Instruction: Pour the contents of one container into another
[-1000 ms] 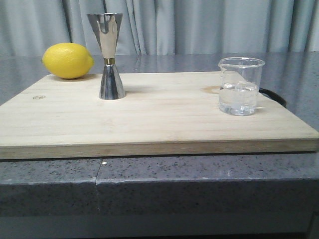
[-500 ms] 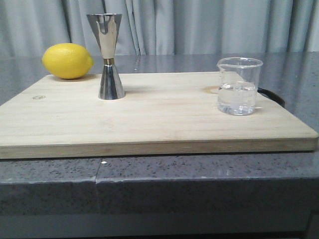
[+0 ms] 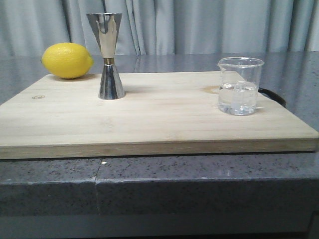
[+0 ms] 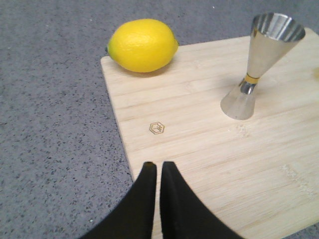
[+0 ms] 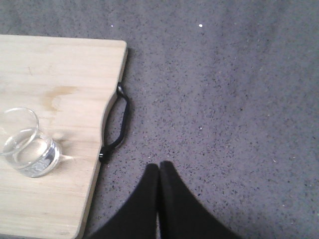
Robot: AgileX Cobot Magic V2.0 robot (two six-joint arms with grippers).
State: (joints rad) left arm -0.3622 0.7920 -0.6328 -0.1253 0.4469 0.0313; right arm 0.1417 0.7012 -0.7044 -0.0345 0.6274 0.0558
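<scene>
**Beaker and jigger stand apart on the board**

The small clear glass beaker (image 3: 240, 85), partly filled, stands near the right edge of the pale wooden cutting board (image 3: 159, 124). The shiny steel hourglass jigger (image 3: 110, 56) stands upright near the back-left corner, beside a yellow lemon (image 3: 67, 60). Nothing stands between them. Left hand (image 4: 155, 169) and right hand (image 5: 159, 169) are closed and hold nothing.

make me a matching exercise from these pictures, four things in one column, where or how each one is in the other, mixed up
Things:
1. lemon
2. jigger
3. beaker
4. right gripper

Places or states:
A. upright, right side of the cutting board, part full of clear liquid
B. shut, above bare counter beside the board's black handle
C. far left corner of the board
D. standing on its small cone, just right of the yellow fruit

Pairs: 1-C, 2-D, 3-A, 4-B
</scene>
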